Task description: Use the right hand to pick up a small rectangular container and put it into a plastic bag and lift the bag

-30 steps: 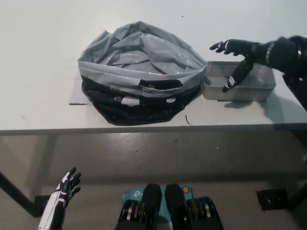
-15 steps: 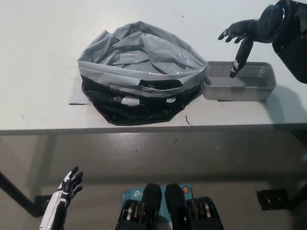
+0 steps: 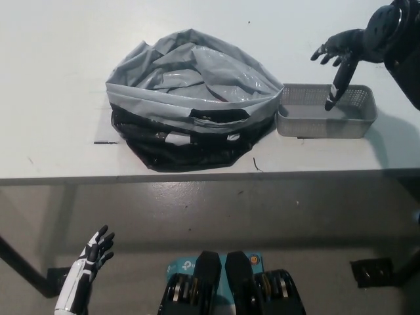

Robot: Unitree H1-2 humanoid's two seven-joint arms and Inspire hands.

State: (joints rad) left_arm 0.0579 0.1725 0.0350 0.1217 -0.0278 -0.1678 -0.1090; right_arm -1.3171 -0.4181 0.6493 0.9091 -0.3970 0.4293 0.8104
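The white surface (image 3: 59, 98) carries a large crumpled grey-and-black plastic bag (image 3: 190, 98) at its middle, mouth gathered loosely upward, reaching close to the near edge. Just beside the bag, toward the right edge, lies the small rectangular grey mesh container (image 3: 326, 111), its long axis running parallel to the near edge and its left end about touching the bag's wall. The black right hand (image 3: 341, 56) hovers above the container's far rim, fingers spread and holding nothing, one finger pointing down into the basket; the container lies directly below and slightly nearer than the hand, so a grasp likely calls for descending across its short width. The white left hand (image 3: 94, 252) rests low, well below the near edge, fingers apart.
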